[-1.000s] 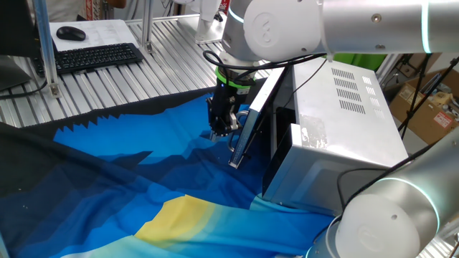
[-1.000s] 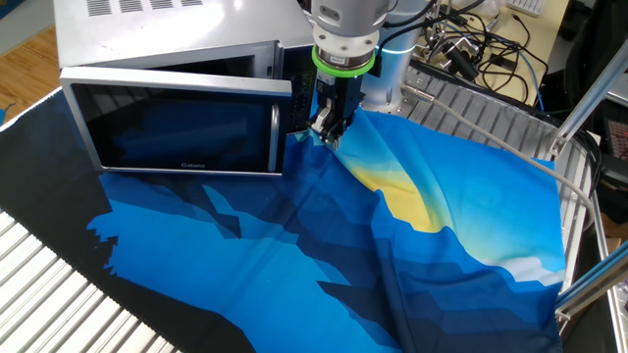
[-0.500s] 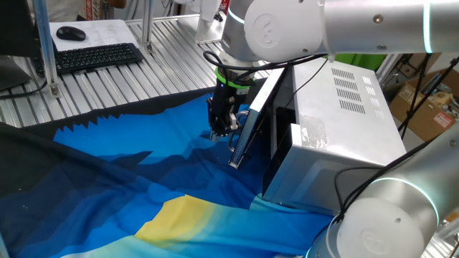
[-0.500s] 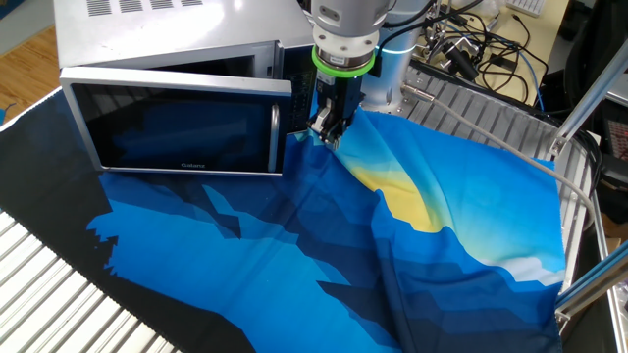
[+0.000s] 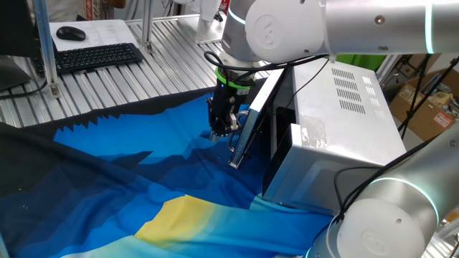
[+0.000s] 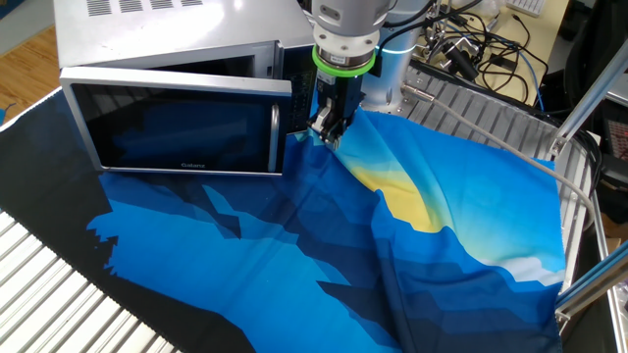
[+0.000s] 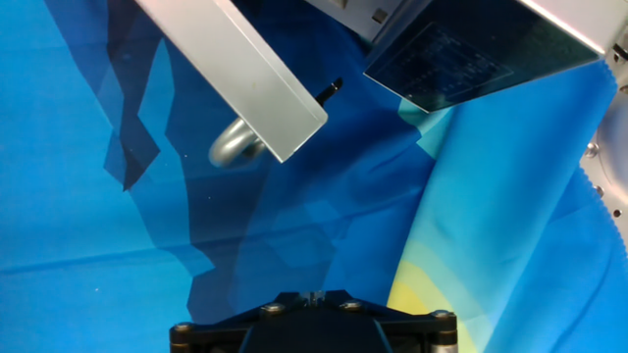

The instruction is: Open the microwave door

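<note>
The microwave stands on a blue cloth, and it also shows in the other fixed view. The microwave door is swung partly open, with dark glass and a curved silver handle at its free edge. In one fixed view the door shows edge-on. My gripper hangs just beside the door's free edge, next to the handle, well above the cloth; its fingers look closed together and hold nothing. It also shows in one fixed view. The hand view shows the door's edge and the handle's end; the fingertips are hidden.
A blue and yellow cloth covers the table. A keyboard and mouse lie at the back left. Cables and a metal frame post stand to the right. A second arm's joint is close by the microwave.
</note>
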Action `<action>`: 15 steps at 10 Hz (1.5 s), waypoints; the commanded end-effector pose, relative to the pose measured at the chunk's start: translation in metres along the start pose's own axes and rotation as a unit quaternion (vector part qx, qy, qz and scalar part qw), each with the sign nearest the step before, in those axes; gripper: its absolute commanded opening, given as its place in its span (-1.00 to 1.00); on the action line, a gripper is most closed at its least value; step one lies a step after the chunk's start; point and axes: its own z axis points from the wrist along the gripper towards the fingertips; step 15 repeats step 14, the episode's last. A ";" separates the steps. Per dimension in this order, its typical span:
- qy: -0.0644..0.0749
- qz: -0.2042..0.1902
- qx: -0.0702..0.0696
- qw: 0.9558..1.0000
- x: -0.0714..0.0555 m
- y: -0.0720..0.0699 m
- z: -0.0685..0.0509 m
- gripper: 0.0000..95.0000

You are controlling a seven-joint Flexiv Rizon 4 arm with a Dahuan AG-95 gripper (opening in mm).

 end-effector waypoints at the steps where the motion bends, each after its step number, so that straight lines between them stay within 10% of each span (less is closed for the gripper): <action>1: 0.000 -0.003 0.000 1.000 0.000 0.000 0.000 -1.00; 15: -0.004 -0.026 -0.002 1.000 0.000 0.001 0.001 -1.00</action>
